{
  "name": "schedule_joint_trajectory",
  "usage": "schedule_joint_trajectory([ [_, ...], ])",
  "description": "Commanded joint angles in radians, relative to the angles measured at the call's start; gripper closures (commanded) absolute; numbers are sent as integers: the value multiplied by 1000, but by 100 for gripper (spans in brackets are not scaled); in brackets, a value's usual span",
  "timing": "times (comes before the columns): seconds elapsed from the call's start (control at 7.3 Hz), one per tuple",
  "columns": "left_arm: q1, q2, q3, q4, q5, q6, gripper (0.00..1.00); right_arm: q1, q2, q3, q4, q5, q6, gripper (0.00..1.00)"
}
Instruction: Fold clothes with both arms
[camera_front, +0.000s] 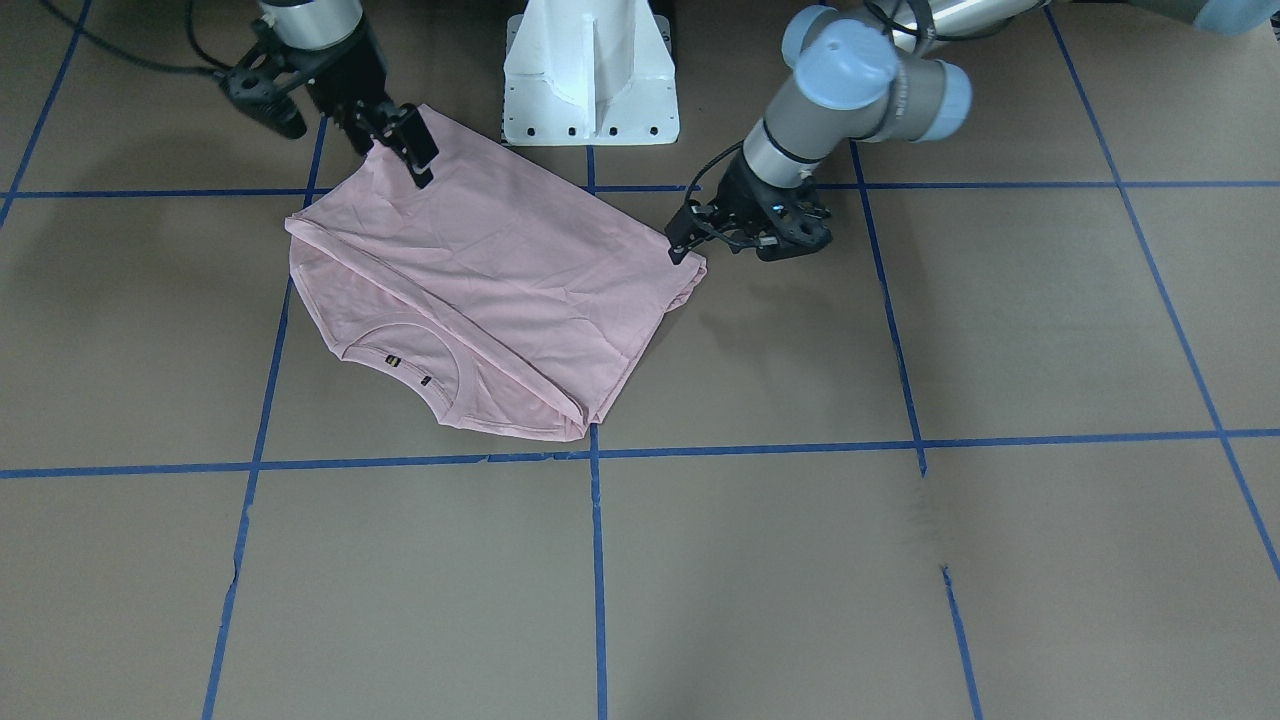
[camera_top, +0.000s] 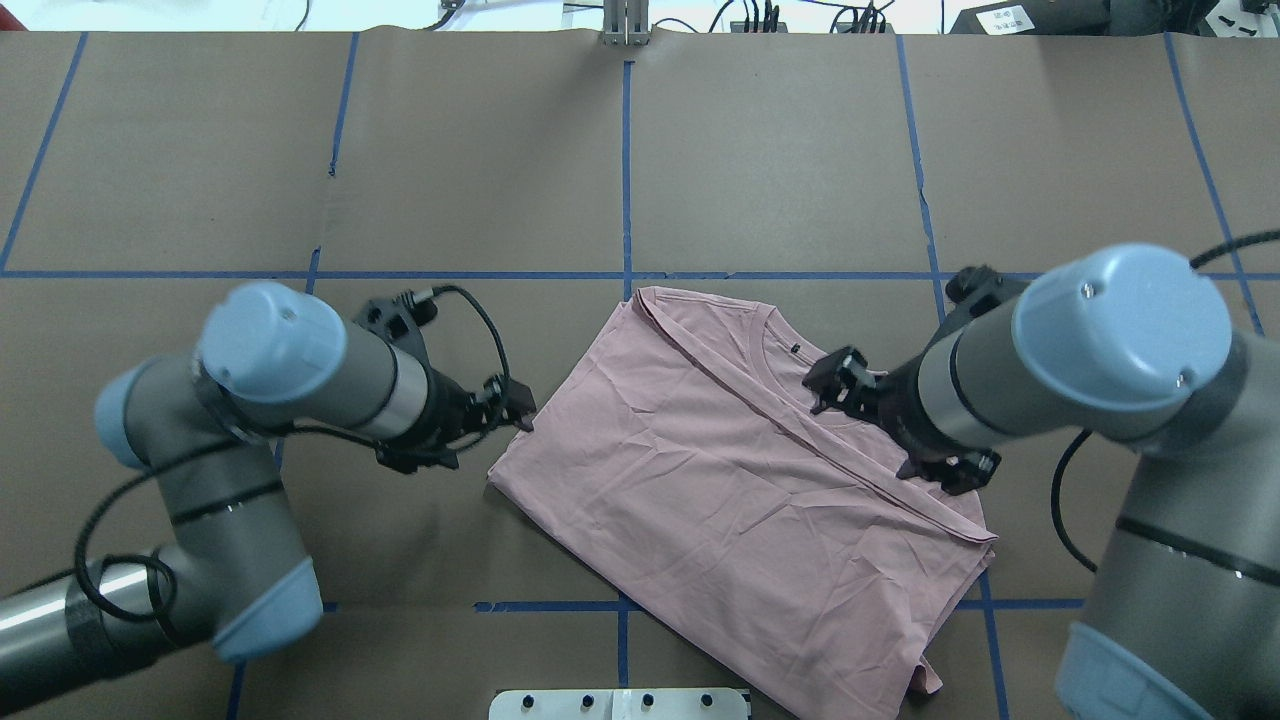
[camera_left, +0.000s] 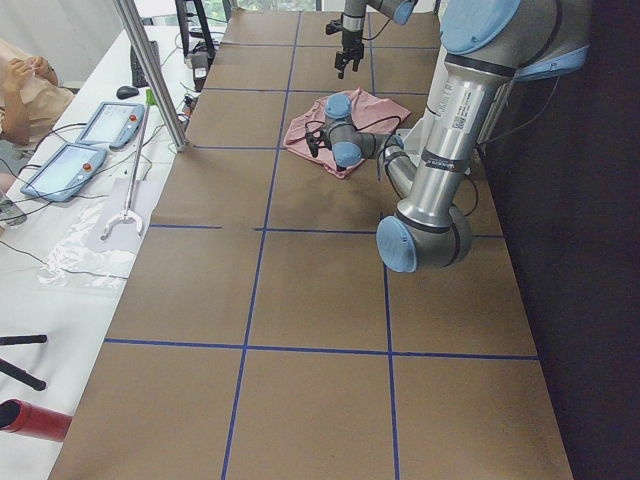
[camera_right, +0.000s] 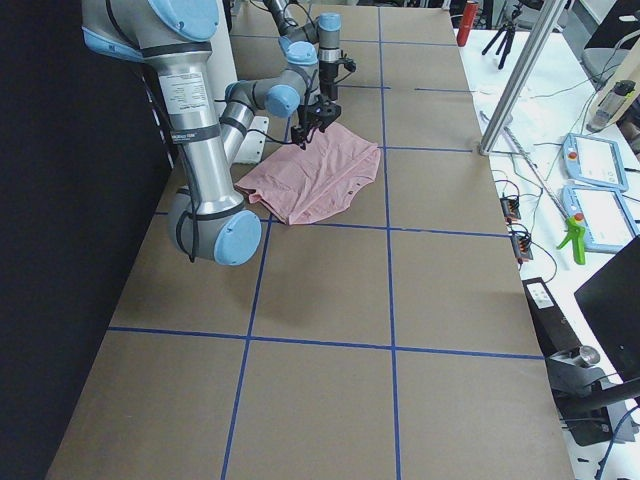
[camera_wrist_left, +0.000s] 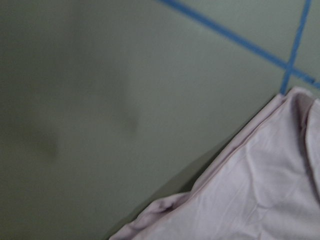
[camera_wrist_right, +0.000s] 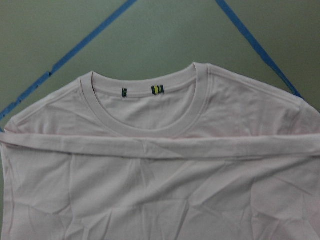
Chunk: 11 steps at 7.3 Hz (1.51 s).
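Note:
The light pink T-shirt (camera_front: 500, 270) lies on the brown table, folded over on itself with the plain back up and the ribbed collar (camera_wrist_right: 145, 127) showing at one edge; the print is hidden. It also shows in the overhead view (camera_top: 720, 480). My left gripper (camera_front: 685, 245) is low beside the shirt's side corner (camera_wrist_left: 165, 205), open and holding nothing; it also shows from overhead (camera_top: 515, 405). My right gripper (camera_front: 405, 150) hovers above the shirt near the collar (camera_top: 830, 380), open and empty.
The white pedestal base (camera_front: 590, 80) stands just behind the shirt. Blue tape lines (camera_front: 596, 560) grid the table. Tablets (camera_left: 60, 165) and a metal pole (camera_left: 150, 70) stand at the far side, past the table's edge.

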Motion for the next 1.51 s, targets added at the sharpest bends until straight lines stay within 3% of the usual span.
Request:
schedule_joint_trajectory([
  [0.0, 86, -22, -1, 112, 129, -10, 22, 41, 13, -53, 5, -7, -69, 0],
  [0.27, 88, -19, 2, 114, 137, -10, 48, 41, 13, -63, 3, -7, -66, 0],
  [0.55, 88, -20, 5, 114, 154, -9, 59, 43, 1, -62, 3, -10, -63, 0],
  [0.68, 88, -20, 10, 114, 154, -10, 70, 41, -1, -63, 3, -9, -62, 0],
  [0.82, 86, -20, 8, 115, 154, -9, 96, 41, -1, -63, 3, -7, -59, 0],
  [0.96, 77, -22, -2, 121, 154, -9, 100, 41, -1, -63, 2, -7, -57, 0],
  [1.37, -18, -9, -13, 132, 152, 42, 100, 41, -3, -71, 0, 2, -54, 0],
])
